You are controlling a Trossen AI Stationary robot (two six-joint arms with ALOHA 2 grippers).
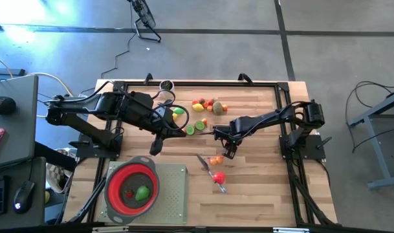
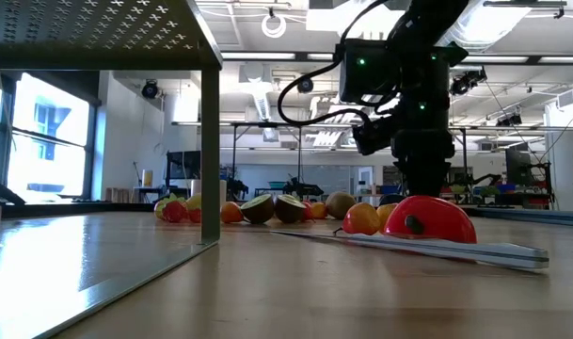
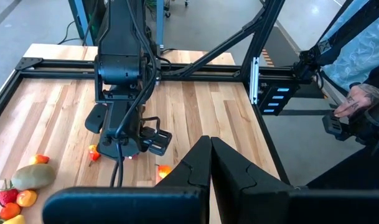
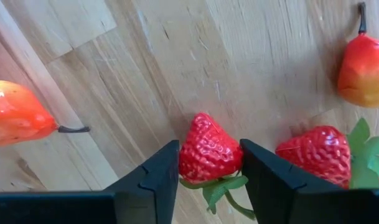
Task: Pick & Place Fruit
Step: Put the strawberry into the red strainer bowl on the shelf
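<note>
- Your right gripper sat down at the table's middle, fingers part open around a strawberry; second strawberry just beside.
- Your left gripper was closed, empty, left of centre.
- Strainer near-left held a green fruit.

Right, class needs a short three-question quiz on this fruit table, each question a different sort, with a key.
1. True or false: the right gripper has its fingers either side of a strawberry.
2. What lies in the red strainer in the high view? A) a knife B) a green fruit C) nothing
3. Fill in: the left gripper is ____, holding nothing.

Key:
1. True; the strawberry sits between the fingers on the wood.
2. B; a green fruit lies inside.
3. Shut.
</note>
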